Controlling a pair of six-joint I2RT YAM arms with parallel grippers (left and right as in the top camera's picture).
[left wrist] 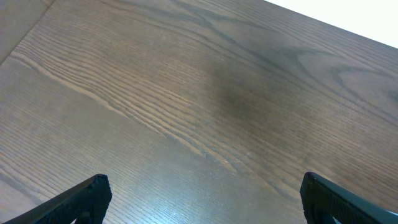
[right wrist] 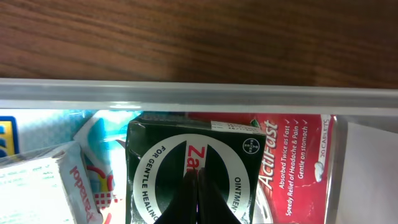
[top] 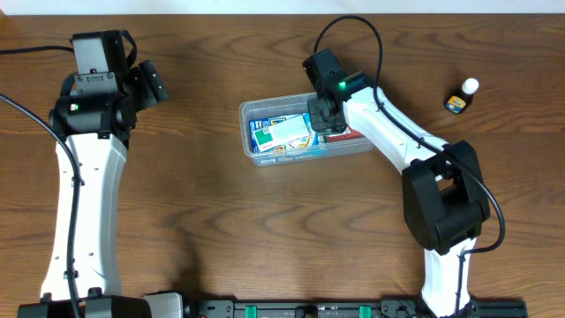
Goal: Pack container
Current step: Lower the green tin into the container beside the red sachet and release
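Brown wood-grain table beneath the clear container, small bottle well apart

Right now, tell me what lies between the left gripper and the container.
Nothing but bare table. In the overhead view, the stretch of wood from the left gripper to the container holds no object.

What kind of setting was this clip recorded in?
Probably a robot test bench rather than a home or shop: a left arm and a right arm mounted at a wood-grain table, a clear container of medicine boxes, and a small bottle standing apart.
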